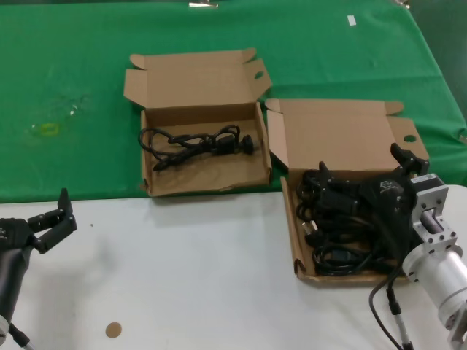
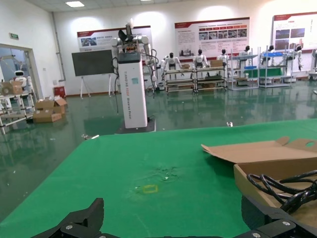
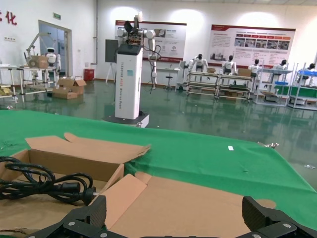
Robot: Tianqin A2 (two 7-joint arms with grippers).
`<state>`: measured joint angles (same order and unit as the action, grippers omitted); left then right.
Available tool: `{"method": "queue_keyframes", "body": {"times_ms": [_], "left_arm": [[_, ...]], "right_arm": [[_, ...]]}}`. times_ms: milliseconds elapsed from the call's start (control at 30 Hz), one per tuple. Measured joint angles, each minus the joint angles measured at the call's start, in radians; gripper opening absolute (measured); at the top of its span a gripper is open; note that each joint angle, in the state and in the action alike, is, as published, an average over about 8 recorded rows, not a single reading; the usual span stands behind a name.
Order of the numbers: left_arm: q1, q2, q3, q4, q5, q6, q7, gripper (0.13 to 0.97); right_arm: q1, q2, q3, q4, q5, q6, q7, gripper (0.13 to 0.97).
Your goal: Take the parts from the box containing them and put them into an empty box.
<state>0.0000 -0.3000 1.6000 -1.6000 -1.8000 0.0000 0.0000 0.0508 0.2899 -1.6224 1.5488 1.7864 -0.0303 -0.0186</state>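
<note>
My right claw [image 1: 365,175] hangs spread open over the black cords [image 1: 336,219] heaped in the right box [image 1: 292,219]. One cord [image 1: 197,142] lies in the far left box [image 1: 157,186]; my left claw [image 1: 55,219] waits open, near left. No label is readable on either box.

**Robot hardware, appearance**

Left gripper [image 1: 62,213]: matte black, angular fingers, small silver screws at the joints. Right gripper [image 1: 365,175]: same black build, white logo on housing, mounted on a silver ribbed cylindrical wrist. Black cables trail below both forearms.
</note>
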Motion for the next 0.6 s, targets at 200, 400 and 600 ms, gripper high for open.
{"method": "queue_keyframes", "body": {"times_ms": [200,400,600], "left_arm": [[0.0,0.0,0.0,0.0,0.0,0.0,0.0,0.966],[0.0,0.0,0.0,0.0,0.0,0.0,0.0,0.966],[0.0,0.0,0.0,0.0,0.0,0.0,0.0,0.966]], "right_arm": [[0.0,0.0,0.0,0.0,0.0,0.0,0.0,0.966],[0.0,0.0,0.0,0.0,0.0,0.0,0.0,0.966],[0.0,0.0,0.0,0.0,0.0,0.0,0.0,0.966]]}}
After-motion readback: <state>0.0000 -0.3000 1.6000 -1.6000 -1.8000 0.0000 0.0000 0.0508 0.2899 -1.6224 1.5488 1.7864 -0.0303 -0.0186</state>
